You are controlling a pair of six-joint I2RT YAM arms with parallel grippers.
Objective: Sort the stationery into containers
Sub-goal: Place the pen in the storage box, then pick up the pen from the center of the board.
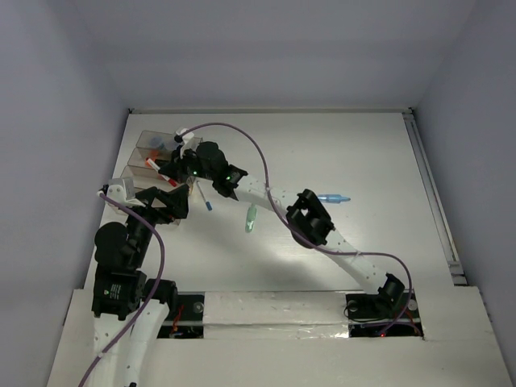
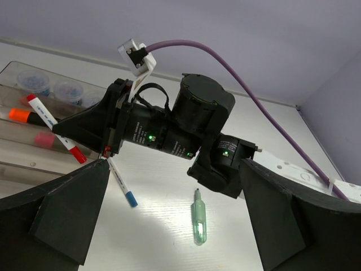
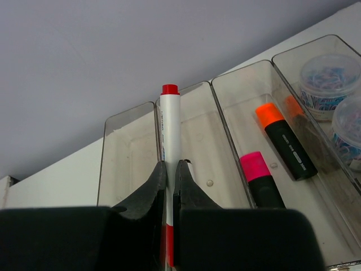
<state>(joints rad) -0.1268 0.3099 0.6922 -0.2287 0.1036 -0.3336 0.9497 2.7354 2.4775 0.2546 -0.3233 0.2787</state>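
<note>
Red-capped pen (image 3: 170, 124) pinched in right gripper (image 3: 171, 165) before bins (image 3: 130, 164), seen closest from its wrist; left gripper (image 2: 175, 220) gapes wide.

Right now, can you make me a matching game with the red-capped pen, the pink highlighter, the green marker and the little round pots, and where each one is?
Things:
1. red-capped pen
2. pink highlighter
3. green marker
4. round pots

Places:
A. lying loose on the table
B. in the end bin
C. pinched in the right pincer
D. in the next bin, beside the orange highlighter

Pairs: 1-C, 2-D, 3-A, 4-B.
</note>
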